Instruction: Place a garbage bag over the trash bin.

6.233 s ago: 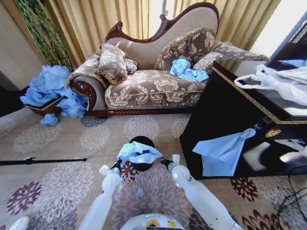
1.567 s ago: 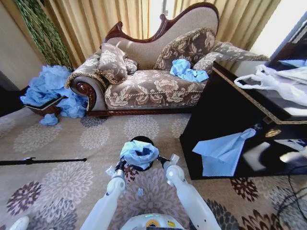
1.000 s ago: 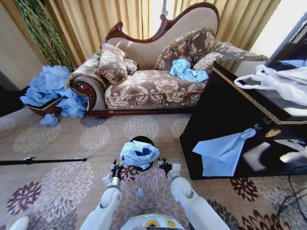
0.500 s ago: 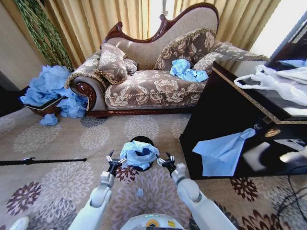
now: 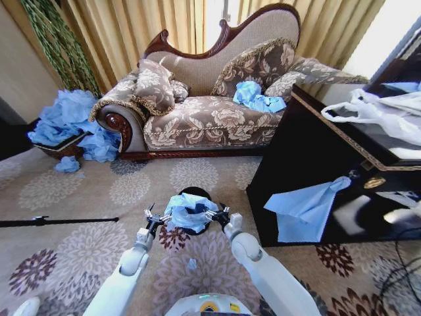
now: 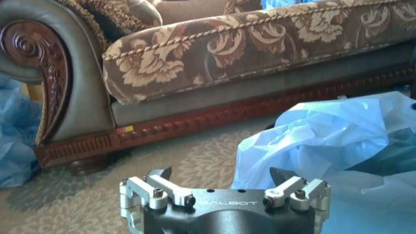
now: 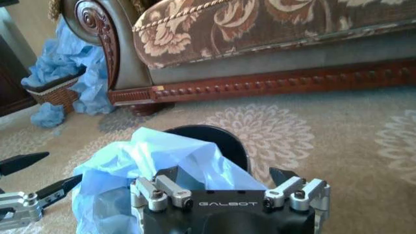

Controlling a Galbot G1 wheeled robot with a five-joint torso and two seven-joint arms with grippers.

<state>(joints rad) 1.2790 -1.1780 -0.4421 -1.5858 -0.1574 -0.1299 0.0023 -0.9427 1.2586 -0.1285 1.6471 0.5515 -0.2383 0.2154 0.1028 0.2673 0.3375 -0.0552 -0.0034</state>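
The light-blue garbage bag (image 5: 189, 209) lies crumpled over the top of the small black trash bin (image 5: 195, 194) on the carpet in front of me. Part of the bin's far rim (image 7: 211, 138) shows behind the bag (image 7: 140, 165). My left gripper (image 5: 152, 218) is open just left of the bag, with nothing between its fingers (image 6: 159, 174); the bag (image 6: 325, 141) lies beside it. My right gripper (image 5: 216, 215) is open at the bag's right edge, and the plastic reaches one of its fingers (image 7: 281, 174).
A patterned sofa (image 5: 210, 118) stands beyond the bin. A black cabinet (image 5: 309, 164) is close on the right, with another blue bag (image 5: 302, 207) and a white bag (image 5: 381, 112) on it. A heap of blue bags (image 5: 66, 122) is far left; a black rod (image 5: 59, 221) lies on the carpet.
Both grippers drew back from the bag and opened, then came forward again. In the last half second the right gripper moved left to the bag's edge.
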